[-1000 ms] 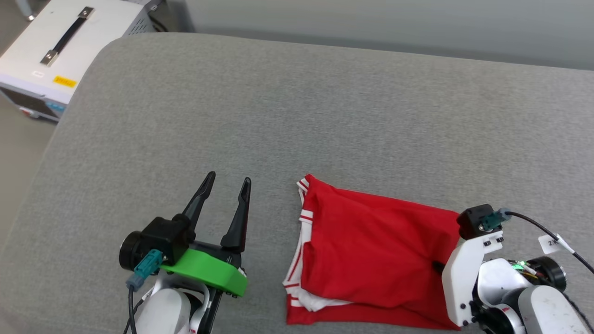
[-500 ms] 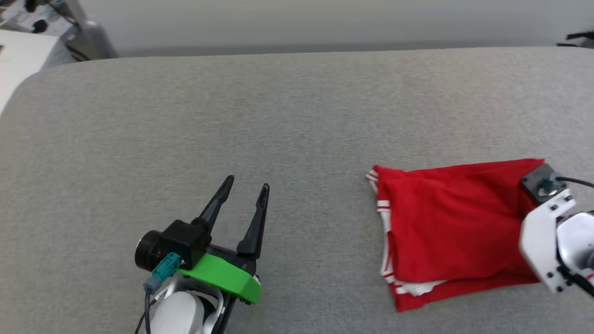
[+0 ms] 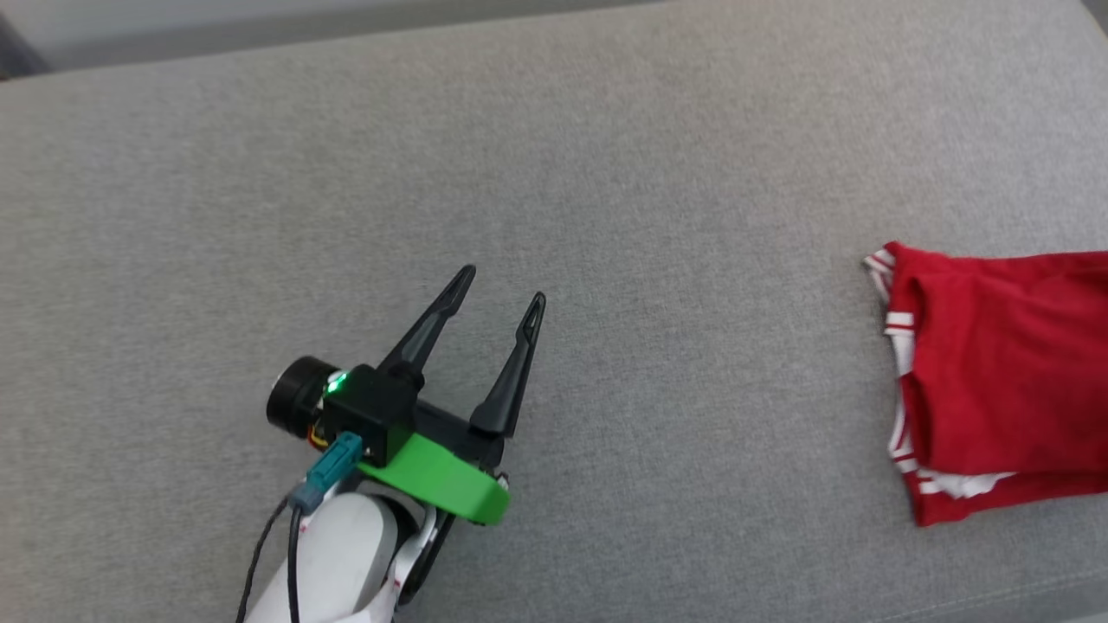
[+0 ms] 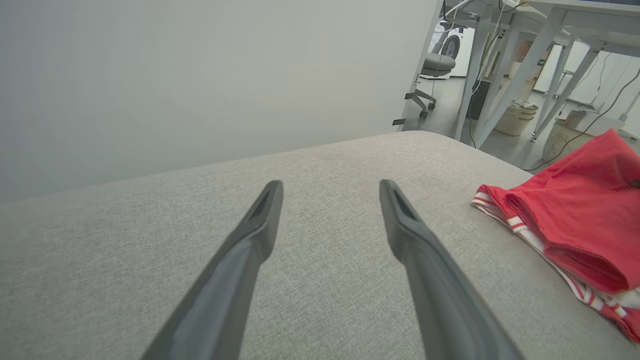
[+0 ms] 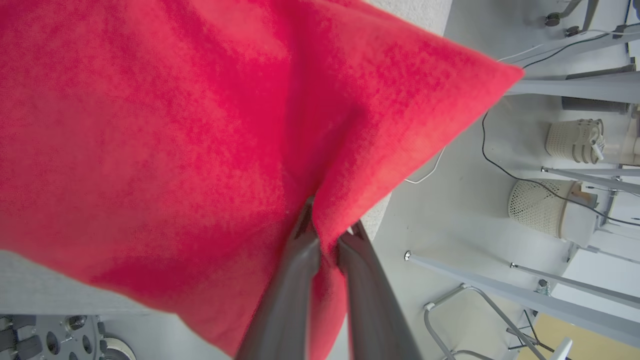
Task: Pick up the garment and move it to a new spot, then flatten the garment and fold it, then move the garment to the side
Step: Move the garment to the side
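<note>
**Operator:** While the garment (image 3: pixel 995 381) sits at the right edge of the head frame, how far along is the task?

**Unit:** It appears folded: a compact red stack, with white sleeve and striped trim showing at its left and lower edges. I judge pick-up, flattening and folding complete. Remaining: the move to the side, under way by my reading, then release.

**Operator:** Tool status?

**Unit:** My right tool (image 5: pixel 332 215) is closed on a pinch of red cloth at the bottom centre of its wrist frame. There, one corner of the garment projects past the edge of the grey fabric-covered counter (image 3: pixel 433 130). My left tool (image 3: pixel 502 285) is spread wide and empty, lower centre-left of the head frame, above bare counter.

**Operator:** Relative position?

**Unit:** The garment lies well apart from my left tool, to its right. In the left wrist frame it occupies the right edge.
</note>
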Robot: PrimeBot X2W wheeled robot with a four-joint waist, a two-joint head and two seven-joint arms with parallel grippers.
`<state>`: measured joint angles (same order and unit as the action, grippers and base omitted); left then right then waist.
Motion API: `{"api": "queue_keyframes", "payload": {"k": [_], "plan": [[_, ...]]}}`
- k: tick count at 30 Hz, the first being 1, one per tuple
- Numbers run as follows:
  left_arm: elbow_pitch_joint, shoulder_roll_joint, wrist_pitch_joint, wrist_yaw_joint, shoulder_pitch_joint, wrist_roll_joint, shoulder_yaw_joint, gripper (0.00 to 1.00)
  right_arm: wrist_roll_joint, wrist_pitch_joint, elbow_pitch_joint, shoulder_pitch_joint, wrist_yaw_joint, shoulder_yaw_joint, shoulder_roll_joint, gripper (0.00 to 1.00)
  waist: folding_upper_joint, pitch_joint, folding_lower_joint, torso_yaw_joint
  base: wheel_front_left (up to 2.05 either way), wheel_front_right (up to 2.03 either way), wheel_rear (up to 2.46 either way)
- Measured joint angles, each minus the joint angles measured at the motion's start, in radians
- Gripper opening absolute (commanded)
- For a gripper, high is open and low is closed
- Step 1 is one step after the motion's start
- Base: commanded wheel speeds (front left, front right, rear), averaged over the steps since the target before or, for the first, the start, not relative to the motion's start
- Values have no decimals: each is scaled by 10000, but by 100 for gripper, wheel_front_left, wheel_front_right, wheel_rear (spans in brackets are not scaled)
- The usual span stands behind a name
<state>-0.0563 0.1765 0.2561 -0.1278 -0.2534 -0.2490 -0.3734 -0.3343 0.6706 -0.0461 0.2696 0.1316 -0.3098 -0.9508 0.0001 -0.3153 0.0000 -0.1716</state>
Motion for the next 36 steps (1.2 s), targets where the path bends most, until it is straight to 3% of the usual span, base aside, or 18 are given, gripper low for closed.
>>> {"api": "queue_keyframes", "payload": {"k": [7, 15, 25, 26, 27, 28, 36], "plan": [[516, 370, 0, 0, -763, 174, -253, 100, 403, -2180, -2186, 695, 0, 899, 23, 0, 0, -1115, 1, -399, 0, 0, 0], [1152, 773, -109, 0, -1320, 270, -359, 100, 1313, -4458, -4962, 1733, 0, 2199, 640, 0, 0, -2356, 1, -585, 0, 0, 0], [1720, 1083, -370, 82, -1441, 282, -192, 100, 2475, -6013, -7120, 3253, 0, 3172, 1584, 0, 0, -3323, 2, -423, 0, 0, 0], [1728, 1095, -370, 88, -1441, 282, -198, 100, 2592, -6153, -7325, 3364, 0, 3290, 1676, 8, 0, -3349, 1, -383, 0, 0, 0], [1732, 1099, -370, 88, -1440, 280, -203, 100, 2738, -6301, -7501, 3455, 0, 3381, 1741, 63, 0, -3356, 1, -346, 0, 0, 0], [1724, 1099, -370, 90, -1439, 280, -207, 100, 2897, -6414, -7643, 3521, 0, 3453, 1785, 100, 0, -3345, 1, -322, 0, 0, 0], [1281, 968, -197, 107, -1370, 132, -247, 100, 3685, -6859, -8715, 3802, 0, 3802, 1941, 100, -1, -2745, 1, -235, 0, 0, 0]]}}
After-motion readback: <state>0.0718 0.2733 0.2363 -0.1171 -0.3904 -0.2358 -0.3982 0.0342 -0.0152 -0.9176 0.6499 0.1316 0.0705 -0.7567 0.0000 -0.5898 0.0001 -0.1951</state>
